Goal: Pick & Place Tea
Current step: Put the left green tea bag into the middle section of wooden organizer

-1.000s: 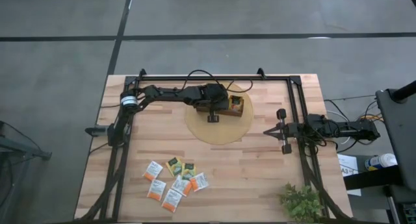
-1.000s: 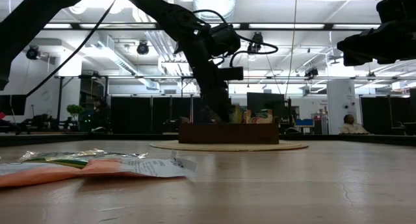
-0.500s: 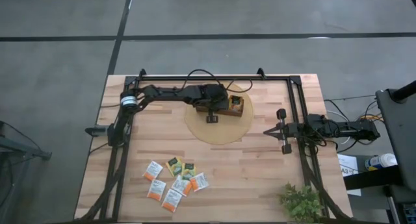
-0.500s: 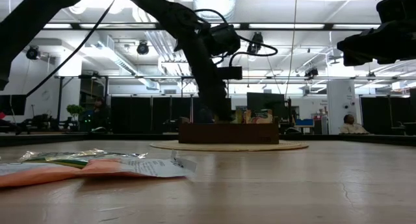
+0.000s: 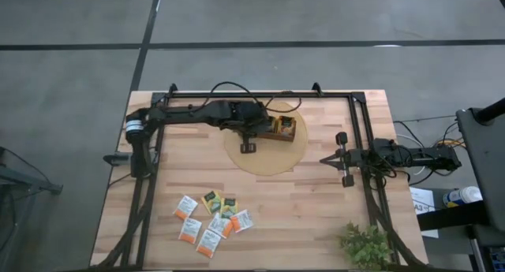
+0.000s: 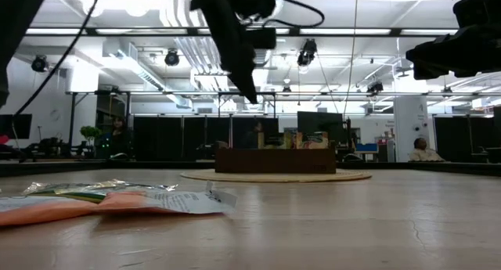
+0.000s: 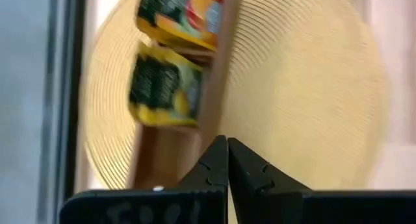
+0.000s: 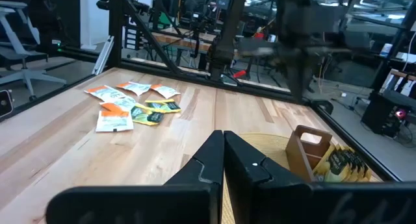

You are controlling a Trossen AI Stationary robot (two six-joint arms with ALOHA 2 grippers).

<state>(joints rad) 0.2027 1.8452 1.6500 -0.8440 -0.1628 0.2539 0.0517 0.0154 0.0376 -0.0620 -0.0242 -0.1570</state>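
Several tea packets (image 5: 211, 219), white-and-orange and yellow-green, lie flat in a loose heap near the table's front edge, also seen low (image 6: 117, 198) and from the right wrist (image 8: 130, 102). More yellow-green packets (image 7: 161, 94) stand on edge in the brown wooden tray (image 5: 278, 128), which sits on a round woven mat (image 5: 268, 158). My left gripper (image 5: 246, 148) hangs shut and empty above the tray's left end, high over it in the low view (image 6: 250, 96). My right gripper (image 5: 342, 158) rests shut at the table's right side.
A black frame (image 5: 260, 93) runs along the table's far edge and down both sides. A small green plant (image 5: 364, 244) stands at the front right corner. Bare wood lies between the mat and the heap of packets.
My left gripper has risen well clear of the tray, mostly in the last half second, and drifted a little toward the table's left edge. It has stayed shut with nothing in it. The tray and the packets have not moved.
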